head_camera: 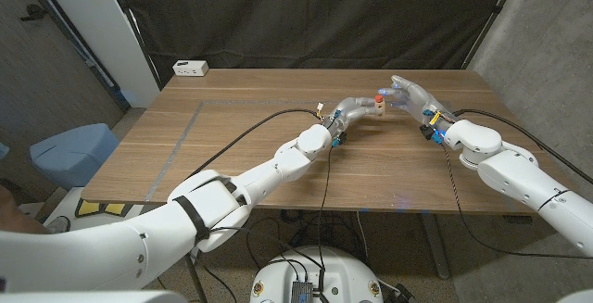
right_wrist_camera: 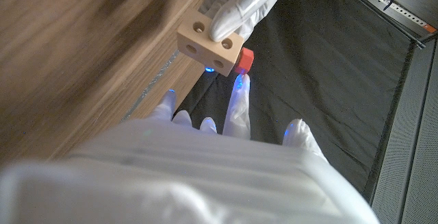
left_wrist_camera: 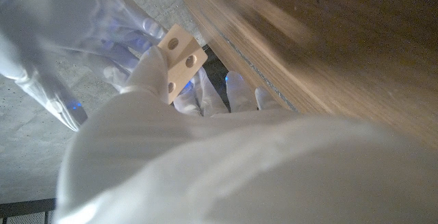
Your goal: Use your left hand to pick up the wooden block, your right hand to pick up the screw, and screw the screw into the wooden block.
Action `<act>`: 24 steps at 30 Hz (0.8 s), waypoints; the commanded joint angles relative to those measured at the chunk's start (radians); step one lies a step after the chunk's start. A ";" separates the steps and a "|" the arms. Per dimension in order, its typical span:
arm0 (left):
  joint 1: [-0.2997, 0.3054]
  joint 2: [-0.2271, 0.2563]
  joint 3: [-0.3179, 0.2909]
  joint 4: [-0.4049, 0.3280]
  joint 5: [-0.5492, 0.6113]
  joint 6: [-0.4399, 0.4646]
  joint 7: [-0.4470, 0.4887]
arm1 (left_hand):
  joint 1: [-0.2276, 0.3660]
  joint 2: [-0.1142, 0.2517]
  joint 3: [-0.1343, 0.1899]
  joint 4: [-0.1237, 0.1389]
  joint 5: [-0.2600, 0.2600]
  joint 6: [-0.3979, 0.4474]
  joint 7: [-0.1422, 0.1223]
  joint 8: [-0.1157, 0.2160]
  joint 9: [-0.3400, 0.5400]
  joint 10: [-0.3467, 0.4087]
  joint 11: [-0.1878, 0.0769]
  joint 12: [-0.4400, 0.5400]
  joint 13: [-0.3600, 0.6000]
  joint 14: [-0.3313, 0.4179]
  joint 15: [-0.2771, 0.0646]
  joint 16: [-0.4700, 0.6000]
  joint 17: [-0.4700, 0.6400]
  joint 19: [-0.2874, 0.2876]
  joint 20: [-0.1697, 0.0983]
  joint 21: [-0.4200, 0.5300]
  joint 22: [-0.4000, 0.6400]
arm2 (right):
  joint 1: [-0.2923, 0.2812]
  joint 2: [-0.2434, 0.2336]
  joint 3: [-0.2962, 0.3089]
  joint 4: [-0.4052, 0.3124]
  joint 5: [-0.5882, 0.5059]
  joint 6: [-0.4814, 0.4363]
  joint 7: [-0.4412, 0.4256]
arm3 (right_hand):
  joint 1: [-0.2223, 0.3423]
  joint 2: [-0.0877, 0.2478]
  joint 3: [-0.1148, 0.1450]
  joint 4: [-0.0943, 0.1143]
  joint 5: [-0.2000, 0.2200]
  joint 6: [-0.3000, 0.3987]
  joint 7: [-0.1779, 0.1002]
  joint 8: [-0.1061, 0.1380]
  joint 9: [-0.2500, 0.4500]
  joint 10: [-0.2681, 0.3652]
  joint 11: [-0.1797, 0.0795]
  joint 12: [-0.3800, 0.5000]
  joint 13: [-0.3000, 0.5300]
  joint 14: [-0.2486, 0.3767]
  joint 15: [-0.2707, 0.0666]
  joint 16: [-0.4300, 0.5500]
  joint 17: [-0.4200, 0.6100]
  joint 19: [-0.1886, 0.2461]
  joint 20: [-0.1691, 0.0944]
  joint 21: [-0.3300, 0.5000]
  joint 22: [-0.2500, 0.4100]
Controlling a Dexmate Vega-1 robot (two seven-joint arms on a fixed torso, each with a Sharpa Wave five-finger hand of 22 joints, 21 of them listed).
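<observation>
Left arm stretched from table's near left corner toward far middle; left hand point(head_camera: 355, 110) raised above tabletop, fingers point(right_wrist_camera: 233, 18) pinching wooden block point(right_wrist_camera: 209, 44). Right arm bent in from near right corner; right hand point(head_camera: 412, 94) raised opposite, fingers spread, fingertip point(right_wrist_camera: 239, 87) at red screw point(right_wrist_camera: 246, 60) on block.

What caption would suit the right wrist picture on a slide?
The left hand holds a wooden block with a red screw at its side, the right hand's fingertip at the screw.
</observation>
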 commanded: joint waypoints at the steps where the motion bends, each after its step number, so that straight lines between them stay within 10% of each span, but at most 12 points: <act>1: 0.009 0.007 0.000 -0.020 0.002 0.012 0.005 | 0.000 0.011 0.034 0.026 0.003 0.016 0.004 0.006 0.003 0.009 0.003 0.008 0.006 0.008 -0.044 0.005 0.003 0.003 -0.007 0.002 0.003 | -0.005 0.000 0.000 0.004 0.004 -0.001 0.000 | -0.003 0.004 0.008 0.004 0.009 -0.005 0.002 -0.003 0.002 -0.011 -0.001 -0.001 0.001 -0.065 -0.004 0.001 0.003 0.003 0.002 0.007 0.004; 24: 0.012 0.008 0.000 -0.026 0.003 0.017 0.007 | -0.001 0.012 0.034 0.027 0.003 0.017 0.005 0.006 0.003 0.009 0.003 0.008 0.006 0.009 -0.044 0.005 0.003 0.003 -0.007 0.002 0.003 | -0.014 -0.006 0.004 -0.002 0.010 -0.004 0.000 | -0.004 0.004 0.010 0.004 0.009 0.028 0.008 0.010 0.002 -0.001 -0.007 0.003 0.001 -0.063 -0.009 0.002 0.003 0.004 0.002 0.007 0.003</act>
